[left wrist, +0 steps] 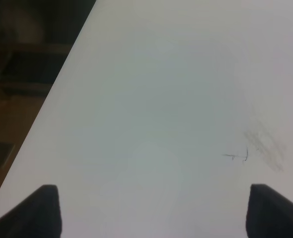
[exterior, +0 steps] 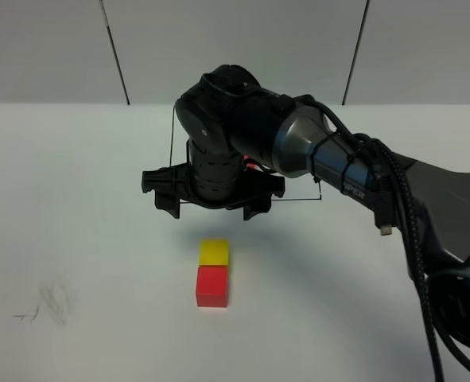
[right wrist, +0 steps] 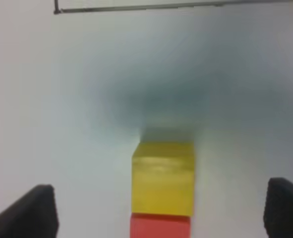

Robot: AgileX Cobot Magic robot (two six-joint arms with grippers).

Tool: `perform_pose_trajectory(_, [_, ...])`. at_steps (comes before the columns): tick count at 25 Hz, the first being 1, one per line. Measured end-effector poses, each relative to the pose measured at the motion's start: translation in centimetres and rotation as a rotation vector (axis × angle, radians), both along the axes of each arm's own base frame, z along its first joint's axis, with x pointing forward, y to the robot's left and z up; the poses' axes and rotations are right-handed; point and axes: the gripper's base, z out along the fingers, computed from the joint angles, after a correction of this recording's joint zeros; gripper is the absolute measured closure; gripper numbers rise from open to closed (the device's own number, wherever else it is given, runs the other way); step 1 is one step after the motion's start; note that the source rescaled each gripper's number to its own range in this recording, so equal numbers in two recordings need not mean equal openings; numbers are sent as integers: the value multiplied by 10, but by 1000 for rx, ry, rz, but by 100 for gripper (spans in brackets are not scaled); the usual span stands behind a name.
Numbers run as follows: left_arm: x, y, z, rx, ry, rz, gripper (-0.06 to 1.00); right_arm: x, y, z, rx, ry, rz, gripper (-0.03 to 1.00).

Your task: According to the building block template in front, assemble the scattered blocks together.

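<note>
While the right gripper (exterior: 212,208) gapes, its arm (exterior: 354,169) reads "PER".

Robot lab bench, plain white table (exterior: 75,199), grey panelled wall (exterior: 235,48), black robot arm (exterior: 338,159)

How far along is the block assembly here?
Done: yellow cube sits against red cube. In hand: nothing; right gripper hangs open near them, left gripper open too. Remaining: the teal cube, not in view.
</note>
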Motion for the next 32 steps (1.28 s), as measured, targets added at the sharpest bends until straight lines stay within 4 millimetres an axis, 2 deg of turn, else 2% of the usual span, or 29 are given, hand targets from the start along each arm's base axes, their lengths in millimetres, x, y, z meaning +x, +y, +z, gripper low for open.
perform_pose_trajectory(8, [0, 0, 0, 0, 0, 0, 12, -10, -16, 52, 2, -77, 14, 13])
perform_pose_trajectory(12, [0, 0, 0, 0, 0, 0, 12, -13, -22, 70, 24, -106, 14, 15])
perform_pose_trajectory(17, [0, 0, 0, 0, 1, 0, 12, -12, -41, 98, 56, -155, 4, 24])
perform_pose_trajectory(21, [0, 0, 0, 0, 1, 0, 12, -16, -63, 134, 55, -251, 30, 32])
perform_pose_trajectory(24, [0, 0, 0, 0, 1, 0, 12, -29, -80, 162, 46, -331, 69, 36])
perform_pose_trajectory(26, [0, 0, 0, 0, 1, 0, 12, -44, -94, 172, 36, -344, 81, 38])
perform_pose_trajectory(32, [0, 0, 0, 0, 1, 0, 12, -95, -142, 170, -19, -308, 98, 38])
